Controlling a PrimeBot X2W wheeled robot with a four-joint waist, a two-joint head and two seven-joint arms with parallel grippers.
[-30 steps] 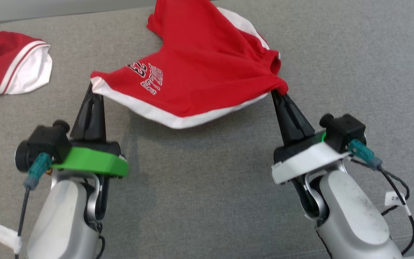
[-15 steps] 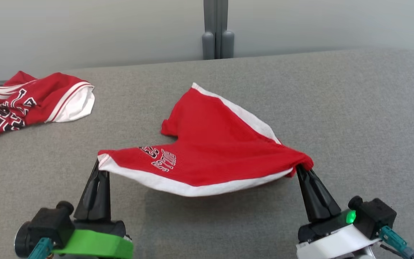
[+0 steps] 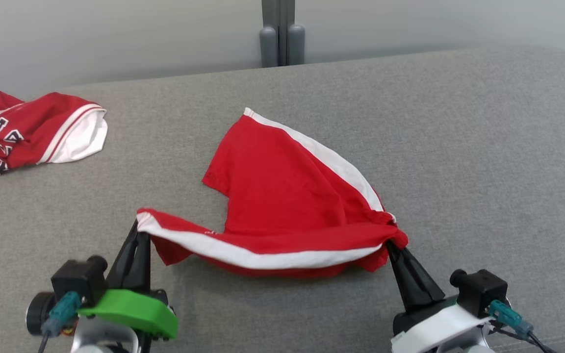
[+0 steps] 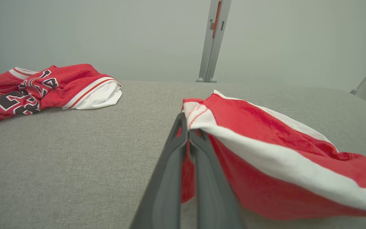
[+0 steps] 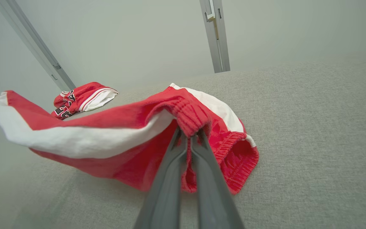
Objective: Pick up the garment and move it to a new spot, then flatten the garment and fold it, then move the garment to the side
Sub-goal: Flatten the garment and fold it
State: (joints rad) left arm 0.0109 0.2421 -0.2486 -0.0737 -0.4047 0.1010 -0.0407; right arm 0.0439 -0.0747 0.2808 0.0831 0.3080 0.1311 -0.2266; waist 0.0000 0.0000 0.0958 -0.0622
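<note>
The garment [image 3: 287,196] is a pair of red shorts with white side stripes, draped over the grey cushioned surface [image 3: 459,147]. My left gripper [image 3: 138,230] is shut on its white-striped corner at the lower left, which also shows in the left wrist view, garment [image 4: 265,143] and gripper [image 4: 187,133]. My right gripper [image 3: 390,245] is shut on the elastic waistband corner at the lower right; the right wrist view shows the gripper [image 5: 189,133] pinching the garment [image 5: 122,127]. The near edge hangs slack between the two grippers, and the far part rests on the surface.
A second red and white jersey garment [image 3: 32,132] lies crumpled at the far left of the surface. A grey post [image 3: 277,34] stands against the pale wall behind. Bare grey surface stretches to the right and in front.
The head camera tilted up, then shifted slightly. The held edge has come toward me and sagged: the garment's printed face has folded under, leaving plain red on top.
</note>
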